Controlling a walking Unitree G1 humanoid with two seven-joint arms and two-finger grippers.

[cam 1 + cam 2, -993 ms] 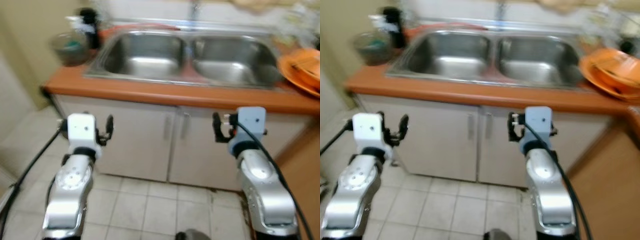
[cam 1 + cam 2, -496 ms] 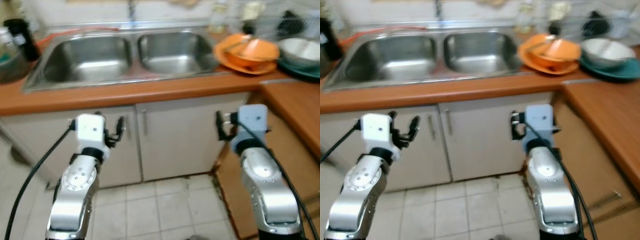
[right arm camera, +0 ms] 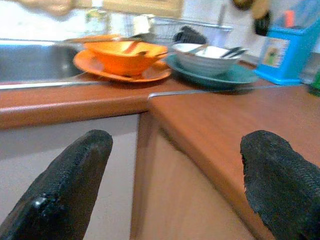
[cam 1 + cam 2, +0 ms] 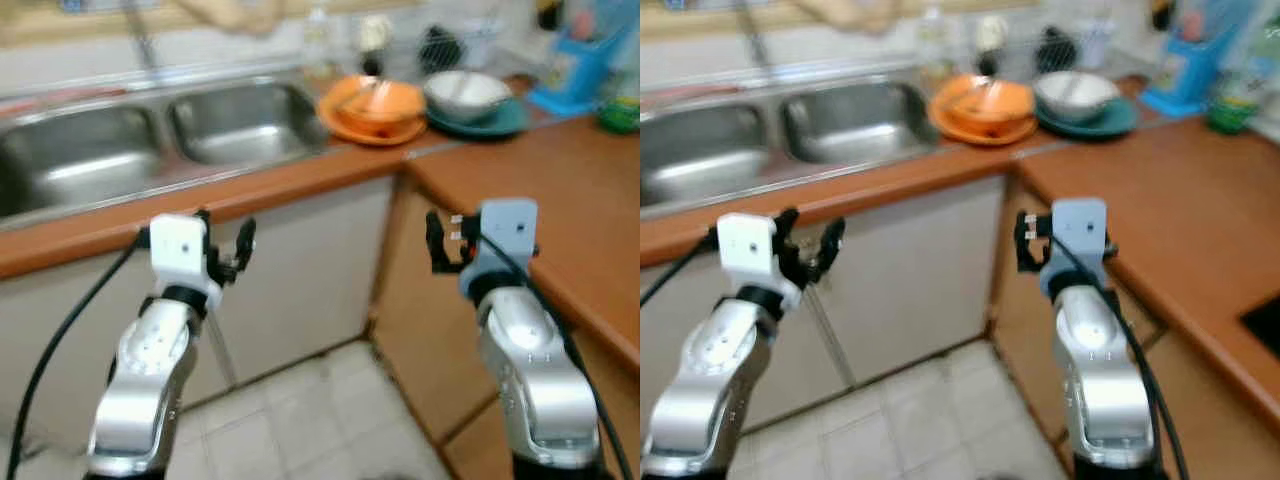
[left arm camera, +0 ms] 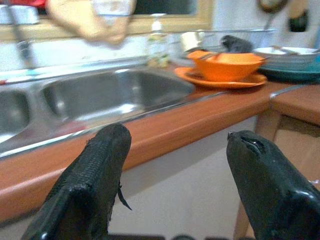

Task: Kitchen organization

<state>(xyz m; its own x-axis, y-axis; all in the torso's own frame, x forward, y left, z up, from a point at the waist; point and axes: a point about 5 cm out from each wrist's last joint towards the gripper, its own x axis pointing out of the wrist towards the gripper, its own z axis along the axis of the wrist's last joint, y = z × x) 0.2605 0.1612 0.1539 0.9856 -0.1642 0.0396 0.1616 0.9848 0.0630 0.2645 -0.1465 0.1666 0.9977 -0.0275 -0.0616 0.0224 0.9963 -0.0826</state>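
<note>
From my head, my left gripper [image 4: 225,245] and right gripper [image 4: 440,245] hung empty before the table [image 4: 300,180]. Both wrist views showed fingers spread. The orange bowl [image 3: 125,55] stood beside the sink [image 5: 100,95]; I should step closer first.

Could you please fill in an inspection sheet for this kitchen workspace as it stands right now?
Surface: brown counter, turns a corner by the sink.
Job's things: orange bowl on orange plate; white bowl on teal plate.
Clutter: blue holder at the back.
Grippers: left tool and right tool open, empty, held short of the counter.
Cables: black cable along left arm.
Surroundings: pale cabinets, tiled floor.
</note>
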